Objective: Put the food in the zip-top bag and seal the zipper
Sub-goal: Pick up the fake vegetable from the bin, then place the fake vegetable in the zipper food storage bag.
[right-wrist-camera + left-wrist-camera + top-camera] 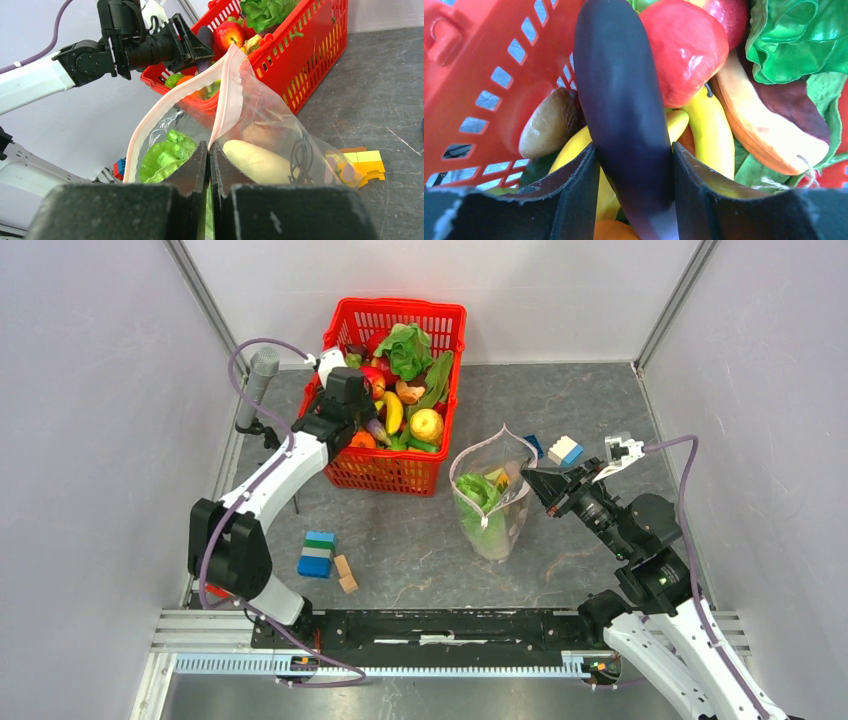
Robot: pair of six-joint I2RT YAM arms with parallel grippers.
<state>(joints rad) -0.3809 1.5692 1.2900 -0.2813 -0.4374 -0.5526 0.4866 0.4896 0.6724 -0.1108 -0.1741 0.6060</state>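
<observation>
While the left gripper (634,152) clamps the purple eggplant (616,75) inside the red basket (479,60) at far left, the right gripper (209,150) pinches the pink zipper (225,95) edge of the zip-top bag (270,120), which stands open just right of the basket.

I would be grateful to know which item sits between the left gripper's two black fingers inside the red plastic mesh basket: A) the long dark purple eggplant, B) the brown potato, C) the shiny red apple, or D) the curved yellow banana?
A: in the left wrist view the long dark purple eggplant runs straight between the left gripper's black fingers, which sit against both of its sides.
</observation>
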